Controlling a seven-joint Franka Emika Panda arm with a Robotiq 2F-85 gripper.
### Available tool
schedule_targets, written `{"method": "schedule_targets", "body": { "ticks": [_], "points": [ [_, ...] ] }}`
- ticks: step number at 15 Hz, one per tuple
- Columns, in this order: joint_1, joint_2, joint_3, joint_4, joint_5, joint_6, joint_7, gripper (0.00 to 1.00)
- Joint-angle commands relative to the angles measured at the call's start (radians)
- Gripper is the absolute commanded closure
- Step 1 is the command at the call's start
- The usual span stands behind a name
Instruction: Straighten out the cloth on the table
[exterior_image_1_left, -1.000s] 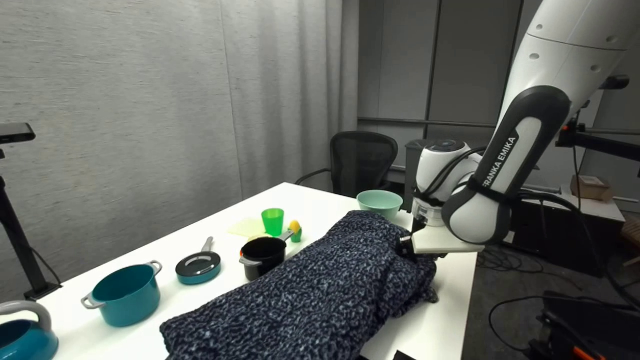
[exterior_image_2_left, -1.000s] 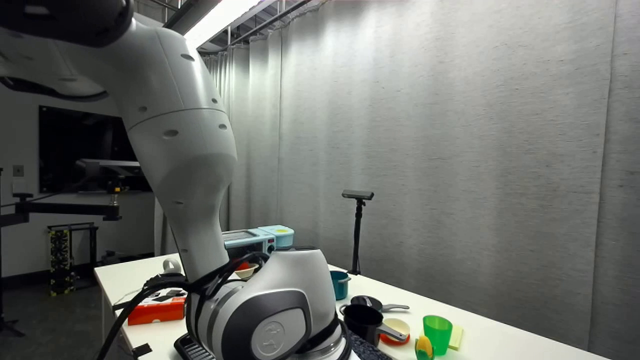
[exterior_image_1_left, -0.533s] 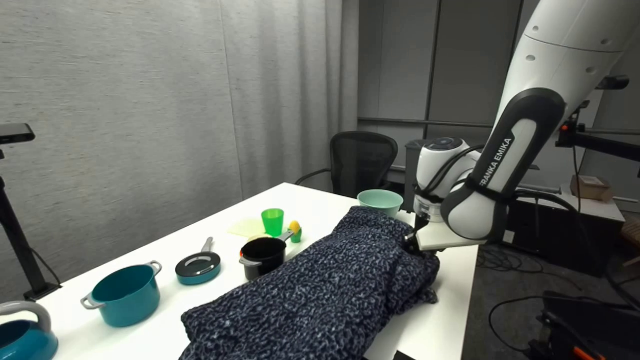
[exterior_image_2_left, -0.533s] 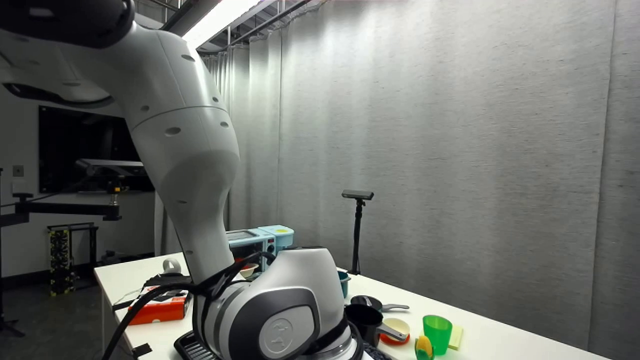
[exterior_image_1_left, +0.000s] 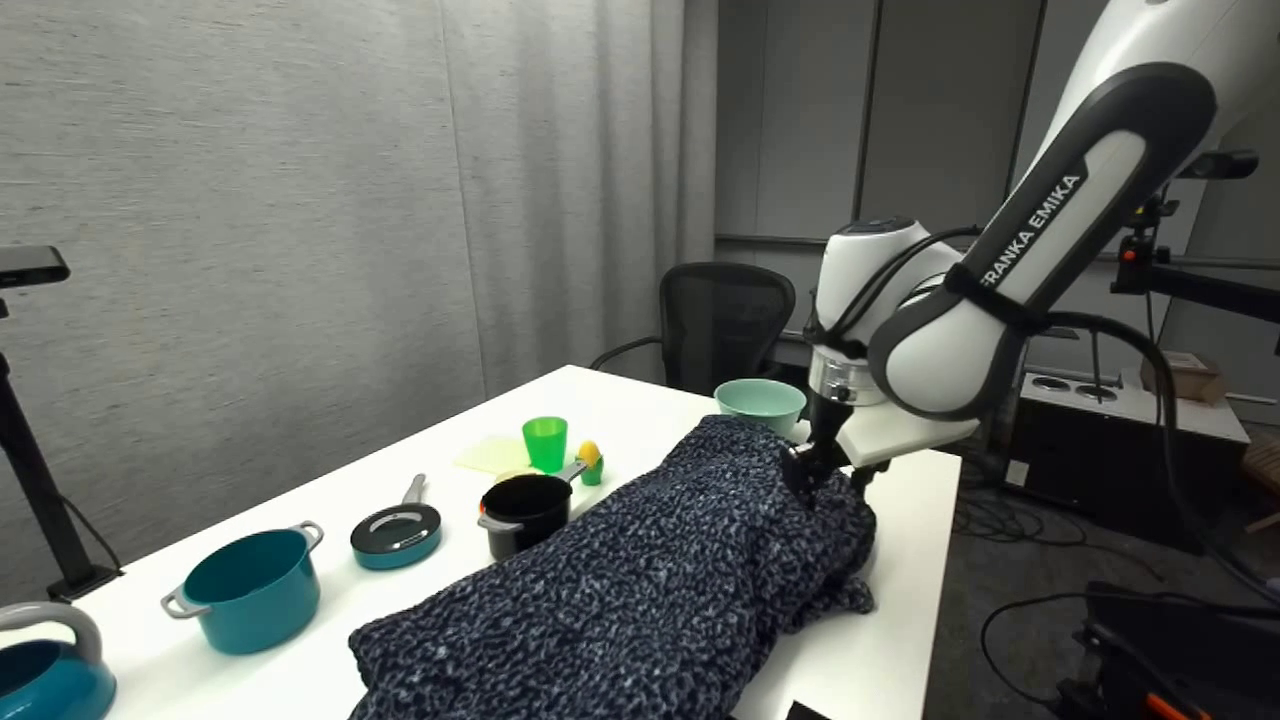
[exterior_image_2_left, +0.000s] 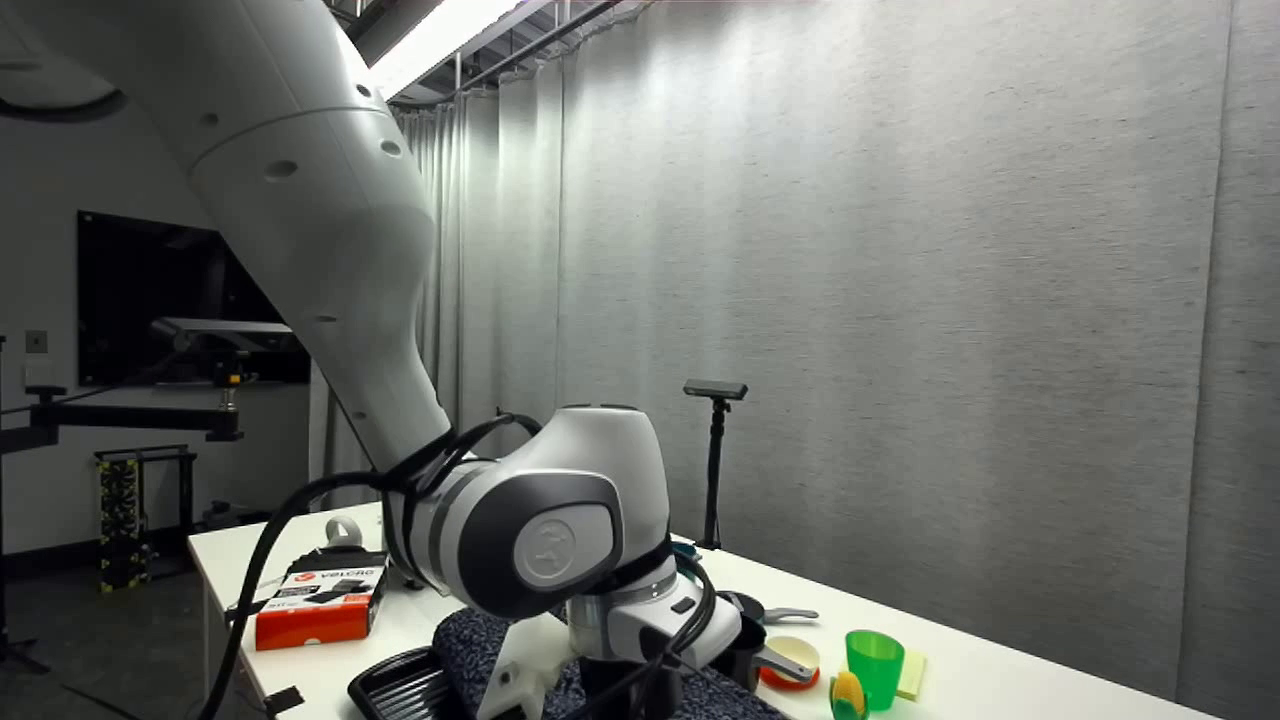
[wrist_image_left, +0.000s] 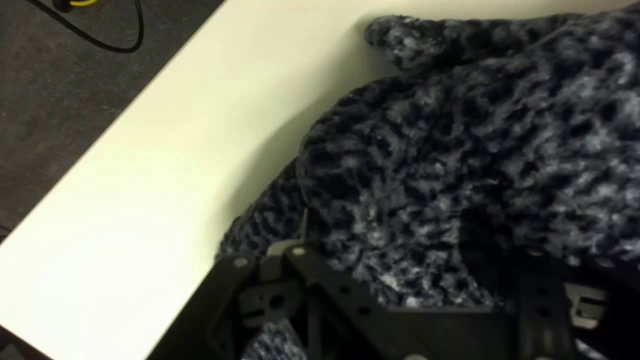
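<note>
The dark speckled cloth (exterior_image_1_left: 640, 580) lies rumpled in a long mound on the white table (exterior_image_1_left: 905, 580). Its far right end is bunched, with a small fold poking out near the table's edge. In an exterior view, parts of the cloth (exterior_image_2_left: 725, 697) show under the arm. My gripper (exterior_image_1_left: 832, 486) is over the bunched end, fingers pointing down and apart, close to the cloth. In the wrist view, my gripper (wrist_image_left: 390, 225) is open, with cloth (wrist_image_left: 425, 165) visible between and beyond the fingers. Whether the fingertips touch the cloth I cannot tell. The table (wrist_image_left: 125, 215) shows bare at left.
A black pot (exterior_image_1_left: 532, 510) stands against the cloth's side. A lidded pan (exterior_image_1_left: 397, 535), teal pot (exterior_image_1_left: 258, 590), green cup (exterior_image_1_left: 545, 445) and corn toy (exterior_image_1_left: 590, 460) stand beyond. A mint bowl (exterior_image_1_left: 760, 403) is behind the cloth. A black grill tray (exterior_image_2_left: 405, 690) and orange-white box (exterior_image_2_left: 322, 605) are near the arm.
My gripper first shifted slightly with the cloth, whose near-left edge drew toward the right. Now the arm has risen, the fingers show apart, and that edge has slid back a little.
</note>
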Motion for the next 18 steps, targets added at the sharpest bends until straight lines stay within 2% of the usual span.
{"method": "schedule_targets", "body": {
  "ticks": [1,6,12,16,18],
  "points": [
    [-0.112,-0.112,0.145,-0.015,0.106,-0.089,-0.199,0.00],
    [-0.175,-0.163,0.249,-0.009,0.272,-0.099,-0.390,0.00],
    [-0.183,-0.103,0.334,0.041,0.587,-0.144,-0.565,0.00],
    [-0.182,-0.029,0.379,0.087,0.664,-0.180,-0.605,0.00],
    [-0.177,-0.004,0.396,0.108,0.640,-0.183,-0.600,0.00]
  ]
}}
